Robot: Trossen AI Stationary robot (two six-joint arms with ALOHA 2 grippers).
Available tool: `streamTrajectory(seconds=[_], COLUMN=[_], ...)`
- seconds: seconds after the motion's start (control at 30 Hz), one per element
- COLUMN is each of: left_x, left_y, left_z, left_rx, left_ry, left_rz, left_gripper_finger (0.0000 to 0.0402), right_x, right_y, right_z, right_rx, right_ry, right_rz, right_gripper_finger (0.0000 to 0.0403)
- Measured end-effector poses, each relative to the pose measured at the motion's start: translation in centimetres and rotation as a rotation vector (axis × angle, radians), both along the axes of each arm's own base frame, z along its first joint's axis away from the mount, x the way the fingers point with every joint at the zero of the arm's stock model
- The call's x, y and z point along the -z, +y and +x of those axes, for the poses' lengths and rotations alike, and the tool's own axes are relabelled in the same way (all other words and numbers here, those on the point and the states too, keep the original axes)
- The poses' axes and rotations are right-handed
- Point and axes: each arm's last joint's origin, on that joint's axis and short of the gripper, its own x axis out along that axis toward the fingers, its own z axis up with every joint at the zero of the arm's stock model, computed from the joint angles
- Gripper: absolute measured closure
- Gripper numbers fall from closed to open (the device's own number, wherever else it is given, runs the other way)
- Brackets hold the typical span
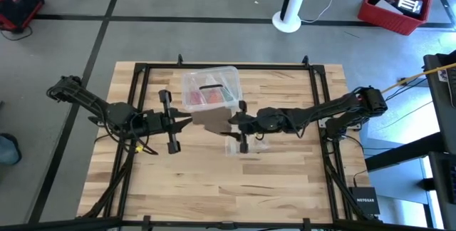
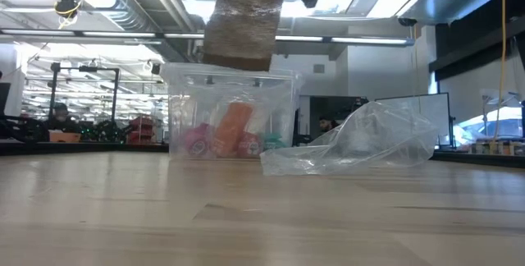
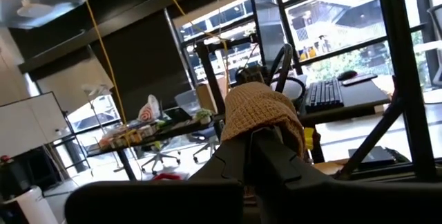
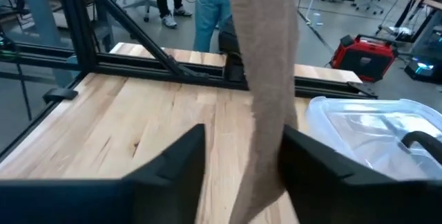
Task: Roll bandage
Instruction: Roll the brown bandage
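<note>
The brown-tan bandage (image 1: 210, 119) is lifted clear of the table between my two grippers, in front of the clear plastic box. In the low view the bandage (image 2: 242, 20) hangs down from the top, and its lower edge ends above the table. My left gripper (image 1: 188, 122) is shut on one end of it. My right gripper (image 1: 231, 121) stands open. The strip (image 4: 266, 99) runs between its two fingers and away from them toward the left arm. My left gripper pinches a bunched end of the bandage (image 3: 262, 113) between its two shut fingers (image 3: 276, 162), coming level from the table's left. The lump of cloth sticks out past the fingertips, clear of the table. My right gripper has the strip lying against one finger (image 4: 311, 162). A gap of bare table shows between the strip and the other finger (image 4: 173, 162). The fingers come level from the table's right, and the strip runs along them.
A clear plastic box (image 1: 210, 88) with red and orange contents (image 2: 234, 130) stands just beyond the bandage. A crinkled clear plastic bag (image 1: 246, 144) lies on the table under the right gripper and shows in the low view (image 2: 361, 143). A black frame (image 1: 228, 65) runs along the table's edges.
</note>
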Motion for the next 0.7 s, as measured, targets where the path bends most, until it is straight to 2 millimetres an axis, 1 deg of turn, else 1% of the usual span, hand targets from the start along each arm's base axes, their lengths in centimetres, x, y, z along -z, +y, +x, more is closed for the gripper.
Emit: streamTrajectory(seconds=[0.13,0.23,0.5,0.7], left_x=[0.0,0.0,0.0,0.0], left_y=[0.0,0.0,0.0,0.0], left_z=[0.0,0.0,0.0,0.0], left_rx=[0.001,0.001,0.001,0.000], left_ry=[-0.002,-0.002,-0.002,-0.002], left_rz=[-0.004,-0.004,-0.003,-0.001], left_gripper_finger=[0.0402,0.0402,0.0402,0.0402], right_x=[-1.0,-1.6,-2.6,-3.5], right_y=[-0.1,-0.2,-0.3,-0.6], right_z=[-1.1,-1.9,-3.3,-5.1], right_rx=[-0.019,-0.024,-0.068,-0.046], right_ry=[0.021,0.047,0.071,0.133], right_rz=[0.003,0.001,0.011,0.065], right_gripper_finger=[0.0184,0.0171,0.0182,0.0185])
